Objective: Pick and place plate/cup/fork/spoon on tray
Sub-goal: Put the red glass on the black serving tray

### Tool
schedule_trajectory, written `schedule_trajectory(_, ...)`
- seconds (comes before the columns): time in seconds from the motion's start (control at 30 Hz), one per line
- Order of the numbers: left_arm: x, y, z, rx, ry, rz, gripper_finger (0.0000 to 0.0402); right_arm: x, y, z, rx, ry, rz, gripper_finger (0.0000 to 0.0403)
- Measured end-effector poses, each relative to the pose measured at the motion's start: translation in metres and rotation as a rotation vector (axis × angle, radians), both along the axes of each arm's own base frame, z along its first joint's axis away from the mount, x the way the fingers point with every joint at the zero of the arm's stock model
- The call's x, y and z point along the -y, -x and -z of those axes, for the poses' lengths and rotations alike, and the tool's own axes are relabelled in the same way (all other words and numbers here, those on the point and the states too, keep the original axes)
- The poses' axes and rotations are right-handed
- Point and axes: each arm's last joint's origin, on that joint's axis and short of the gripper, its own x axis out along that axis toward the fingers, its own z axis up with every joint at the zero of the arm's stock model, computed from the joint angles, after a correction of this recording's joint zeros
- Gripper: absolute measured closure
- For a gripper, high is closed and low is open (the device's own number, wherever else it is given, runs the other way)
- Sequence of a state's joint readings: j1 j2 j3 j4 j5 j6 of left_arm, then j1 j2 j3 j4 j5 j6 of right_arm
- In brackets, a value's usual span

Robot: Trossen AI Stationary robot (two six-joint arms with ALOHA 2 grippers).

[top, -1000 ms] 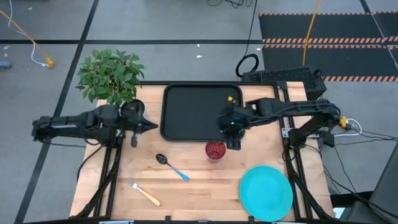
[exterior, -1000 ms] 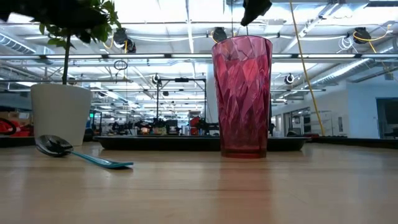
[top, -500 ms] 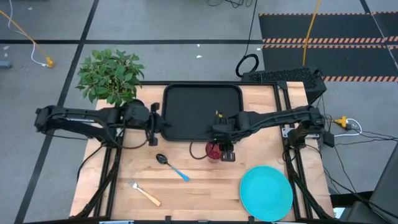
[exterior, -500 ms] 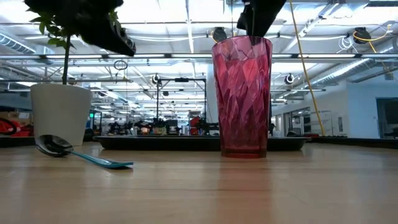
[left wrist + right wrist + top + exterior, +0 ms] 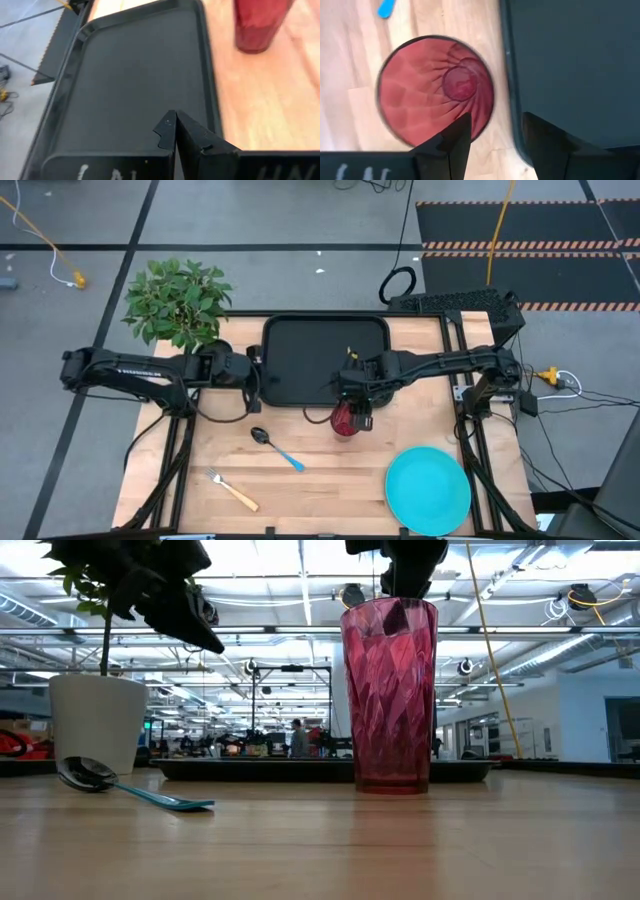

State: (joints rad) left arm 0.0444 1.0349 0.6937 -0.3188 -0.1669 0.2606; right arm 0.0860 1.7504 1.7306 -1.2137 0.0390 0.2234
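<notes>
— Right pincer (image 5: 352, 418)?
— Directly above the cup (image 5: 345, 420), fingers spread, one finger (image 5: 451, 142) dipping inside the rim, the other outside on the tray side. Not clamped on anything.
— And the cup?
— Upright on the bench (image 5: 330, 480), just beside the tray (image 5: 322, 360) at its near edge.
— Left pincer (image 5: 256, 375)?
— At the tray's left rim, fingers pressed together, empty — well apart from the cup.
— The rest?
— Spoon (image 5: 276, 448) flat on the bench, near the left pincer on the side away from the tray; fork (image 5: 232, 490) farther out that way. Plate (image 5: 428, 490) well apart from the right pincer, toward the bench's near right corner.
</notes>
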Motion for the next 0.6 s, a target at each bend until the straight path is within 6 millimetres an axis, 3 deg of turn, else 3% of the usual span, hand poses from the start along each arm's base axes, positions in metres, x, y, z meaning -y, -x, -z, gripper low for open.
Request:
schedule_trajectory(0.23, -0.001, -0.003, 0.004, -0.023, -0.017, -0.024, 0.0392, 0.0, -0.002, 0.001, 0.015, -0.002, 0.028, 0.0229)
schedule_trajectory(0.6, -0.002, -0.003, 0.005, -0.023, -0.01, -0.059, 0.0392, -0.002, -0.002, 0.017, -0.017, -0.101, 0.021, 0.0229)
